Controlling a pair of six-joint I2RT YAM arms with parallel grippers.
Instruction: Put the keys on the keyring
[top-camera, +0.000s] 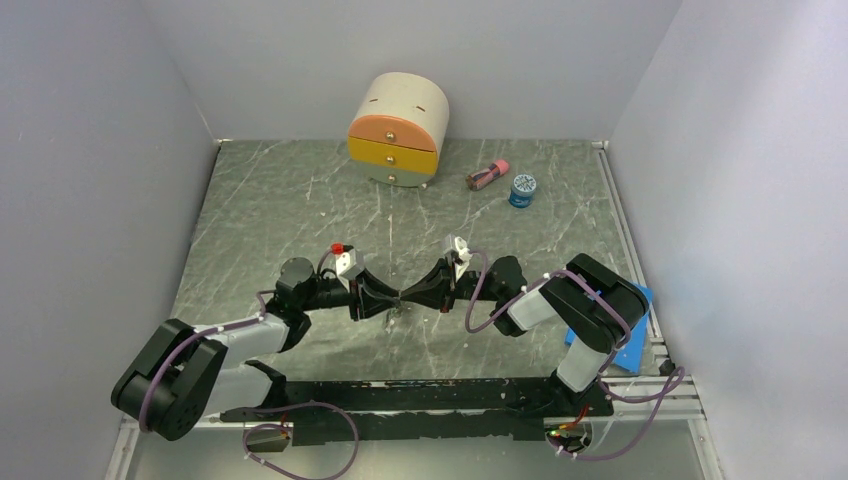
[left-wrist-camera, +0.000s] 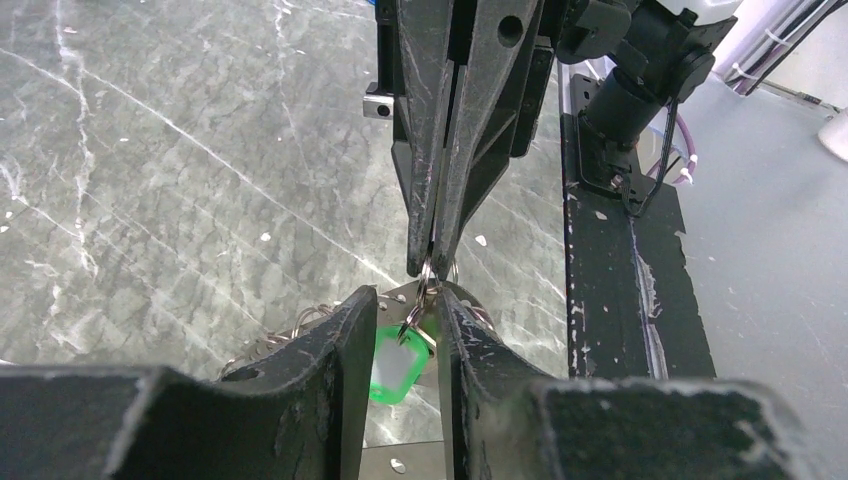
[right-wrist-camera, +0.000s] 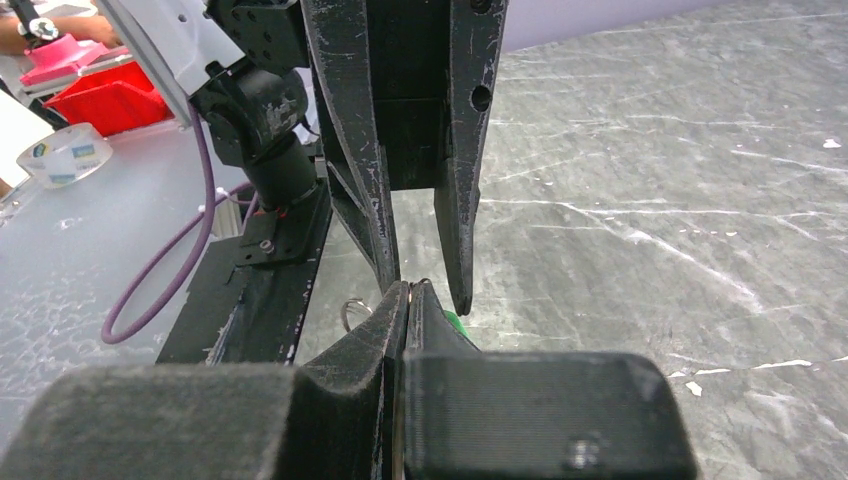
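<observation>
My two grippers meet tip to tip over the middle of the marble table (top-camera: 280, 210). In the left wrist view, the right gripper (left-wrist-camera: 432, 268) comes down from above and is shut on the thin silvery keyring (left-wrist-camera: 426, 298). A key (left-wrist-camera: 395, 365) with a bright green head hangs from that ring between the fingers of my left gripper (left-wrist-camera: 408, 300), which stand open around it. A flat silvery piece spans the gap behind it. In the right wrist view, the right gripper (right-wrist-camera: 408, 290) is pressed shut, with a sliver of green key (right-wrist-camera: 455, 322) beside it. From above, the key is hidden.
A round cream drawer unit (top-camera: 398, 130) with orange and yellow fronts stands at the back. A pink tube (top-camera: 487, 175) and a small blue jar (top-camera: 522, 190) lie to its right. More wire rings (left-wrist-camera: 260, 345) rest on the table under the left fingers. A black rail (top-camera: 430, 395) runs along the near edge.
</observation>
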